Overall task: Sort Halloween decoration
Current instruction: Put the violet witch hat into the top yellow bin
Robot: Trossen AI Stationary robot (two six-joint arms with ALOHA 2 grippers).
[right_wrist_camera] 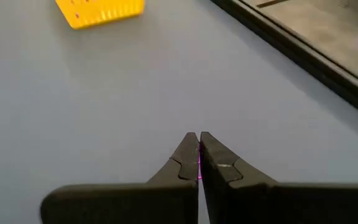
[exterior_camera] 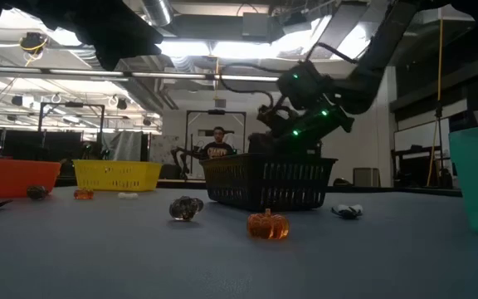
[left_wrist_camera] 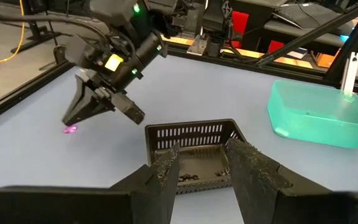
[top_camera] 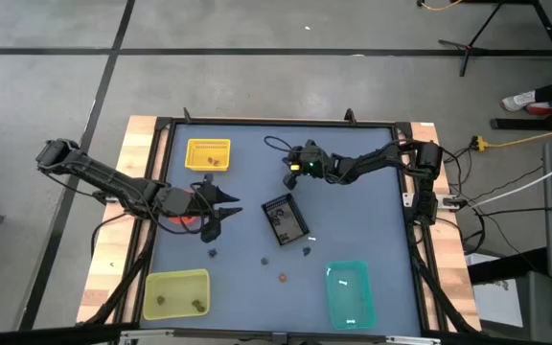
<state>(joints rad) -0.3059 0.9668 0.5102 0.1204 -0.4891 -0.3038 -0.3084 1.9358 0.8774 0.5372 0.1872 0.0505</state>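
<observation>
**Fingers pinched on a purple speck, trinkets strewn across the counter**

Fingers (right_wrist_camera: 199,155) of the right arm are pressed tip to tip, with a thin sliver of purple (right_wrist_camera: 199,163) showing in the seam between them; whether that sliver is a trinket cannot be told. From the left wrist view the same right gripper (left_wrist_camera: 70,120) points down at the blue counter (top_camera: 353,172), a small purple glow at its tips, above the surface. In the high view it sits (top_camera: 288,180) near the counter's far middle, between the yellow basket (top_camera: 208,154) and the black rectangular tray (top_camera: 285,219).

The left gripper (left_wrist_camera: 204,163) has its two fingers parted with nothing between them, aimed toward the black tray. From above it lies (top_camera: 220,211) at the counter's left side, over an orange container (top_camera: 186,219).

The Halloween decoration is scattered. Dark pieces (left_wrist_camera: 199,175) lie inside the black tray. On the open counter in front of it rest a tiny orange pumpkin (exterior_camera: 268,225), a dark rounded trinket (exterior_camera: 185,208) and a pale-and-dark piece (exterior_camera: 347,211), all apart from one another. Small items also sit in the yellow basket, in the yellow-green container (top_camera: 174,293) at the near left, and white ones in the teal container (top_camera: 349,292) at the near right. In the low view a person (exterior_camera: 217,148) stands in the room behind the counter.
</observation>
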